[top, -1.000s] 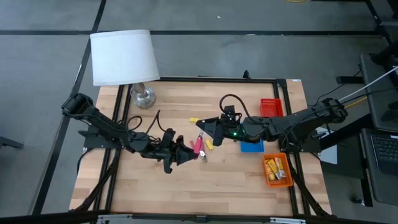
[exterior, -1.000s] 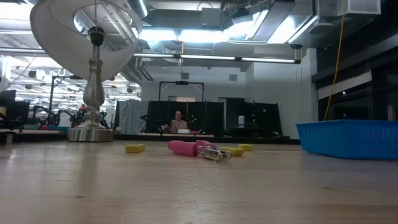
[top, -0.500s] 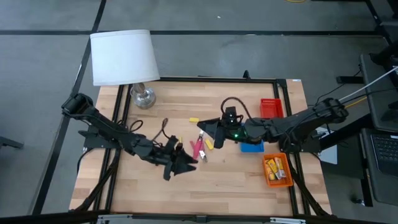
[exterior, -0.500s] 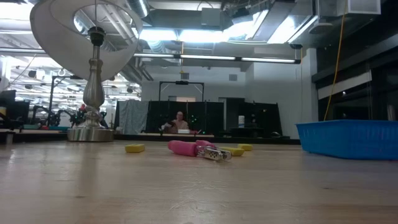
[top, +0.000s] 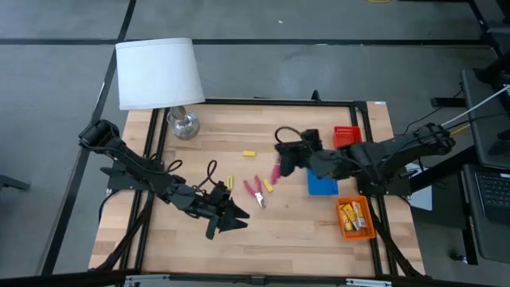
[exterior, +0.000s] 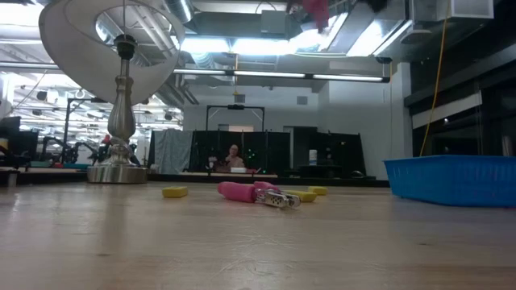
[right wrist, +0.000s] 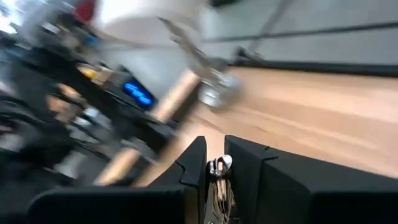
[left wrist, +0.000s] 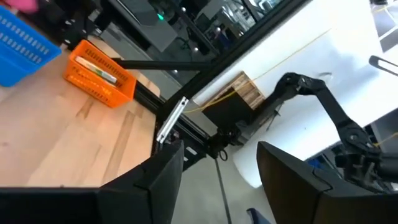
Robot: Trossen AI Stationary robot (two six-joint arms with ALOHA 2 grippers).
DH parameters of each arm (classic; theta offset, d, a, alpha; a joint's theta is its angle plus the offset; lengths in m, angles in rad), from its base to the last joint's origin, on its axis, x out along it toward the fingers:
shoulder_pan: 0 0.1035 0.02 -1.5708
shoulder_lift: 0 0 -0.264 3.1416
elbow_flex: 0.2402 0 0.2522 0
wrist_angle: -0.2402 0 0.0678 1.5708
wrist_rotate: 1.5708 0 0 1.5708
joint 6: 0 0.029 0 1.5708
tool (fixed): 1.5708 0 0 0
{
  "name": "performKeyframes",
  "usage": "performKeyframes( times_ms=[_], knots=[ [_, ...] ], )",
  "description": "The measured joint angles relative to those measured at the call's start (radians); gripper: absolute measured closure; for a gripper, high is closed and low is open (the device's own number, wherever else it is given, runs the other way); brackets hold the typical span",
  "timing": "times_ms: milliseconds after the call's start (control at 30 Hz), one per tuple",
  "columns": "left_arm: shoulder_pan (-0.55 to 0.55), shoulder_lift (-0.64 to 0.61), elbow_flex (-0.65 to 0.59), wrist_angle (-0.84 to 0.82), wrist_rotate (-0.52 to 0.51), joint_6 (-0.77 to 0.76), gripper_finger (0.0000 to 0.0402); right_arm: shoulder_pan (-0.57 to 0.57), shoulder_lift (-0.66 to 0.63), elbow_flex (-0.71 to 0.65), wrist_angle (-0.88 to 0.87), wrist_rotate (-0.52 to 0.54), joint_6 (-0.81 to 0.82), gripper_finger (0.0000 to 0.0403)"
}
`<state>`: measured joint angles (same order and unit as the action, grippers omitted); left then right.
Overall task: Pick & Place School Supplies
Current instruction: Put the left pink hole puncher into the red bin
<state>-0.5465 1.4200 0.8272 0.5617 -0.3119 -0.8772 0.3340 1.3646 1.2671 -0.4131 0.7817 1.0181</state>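
My right gripper point(top: 280, 162) hangs over the table's middle, just left of the blue tray point(top: 322, 186), shut on a red-handled tool point(top: 275, 171); the low view shows that tool high up point(exterior: 314, 10). A second red-handled tool point(top: 255, 190) lies flat on the wood, with small yellow pieces point(top: 268, 186) point(top: 230, 182) point(top: 249, 153) lying around it. My left gripper point(top: 231, 222) stands open and holds nothing, nearer the front edge than the tool on the table. Yellow packs point(top: 351, 215) lie in the orange tray point(top: 356, 232). My right gripper pinches the tool between its two fingers; a silvery metal part point(right wrist: 219, 164) shows in the narrow gap at their ends. The red handle point(top: 275, 172) sticks out beyond the fingers toward the table's left. The tool is lifted clear of the table.
A lamp with a white shade point(top: 157, 72) stands on its metal base point(top: 183, 124) at the far left corner. A red tray point(top: 347, 137) sits at the far right. Dark cables loop over both arms. Bare wood lies along the near edge.
My right gripper has drawn back toward the blue tray and turned, carrying one red-handled tool above the table. My left gripper has opened and backed toward the near edge, away from the tools. The other tool stays on the wood.
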Motion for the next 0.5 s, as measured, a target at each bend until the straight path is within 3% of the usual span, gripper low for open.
performKeyframes(
  times_ms=[333,500],
  knots=[
    [-0.03,0.0,0.0,-0.021,-0.117,0.004,0.0208,0.057,-0.036,0.001,-0.858,0.018,0.528,0.0357],
    [-0.024,0.0,0.0,-0.021,-0.142,0.007,0.0209,0.029,-0.053,-0.001,-1.122,-0.006,0.624,0.0357]
  ],
)
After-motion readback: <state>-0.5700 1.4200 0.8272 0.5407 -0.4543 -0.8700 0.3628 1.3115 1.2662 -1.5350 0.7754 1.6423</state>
